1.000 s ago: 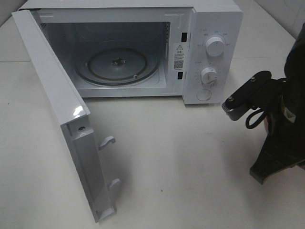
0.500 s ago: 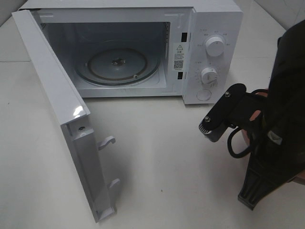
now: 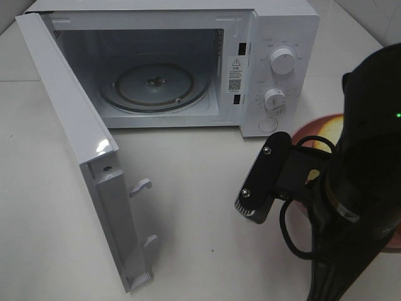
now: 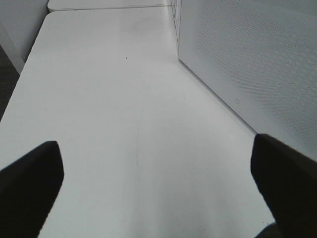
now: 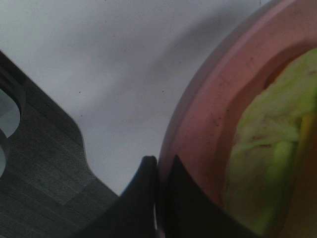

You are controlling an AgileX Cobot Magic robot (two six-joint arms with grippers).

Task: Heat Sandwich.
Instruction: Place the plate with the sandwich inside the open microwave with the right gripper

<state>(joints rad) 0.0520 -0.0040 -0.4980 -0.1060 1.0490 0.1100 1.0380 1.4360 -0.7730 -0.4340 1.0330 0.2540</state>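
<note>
Right gripper (image 5: 156,198) pinches the pink plate (image 5: 208,114) by its rim, sandwich (image 5: 267,148) aboard, over the table's (image 3: 207,207) right side. Left gripper (image 4: 156,148) spread wide. Microwave (image 3: 282,37) open.

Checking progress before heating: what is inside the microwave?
Only the glass turntable shows inside the microwave; the open door covers its near-left corner. The sandwich sits outside on the pink plate.

high overview; wrist cameras near table (image 4: 124,124)

White microwave (image 3: 285,37), its door (image 4: 247,59) finely dotted; white desk (image 3: 207,207); pink plate (image 5: 213,114); pale yellow-green sandwich (image 5: 267,148); black right end effector (image 5: 159,171).
</note>
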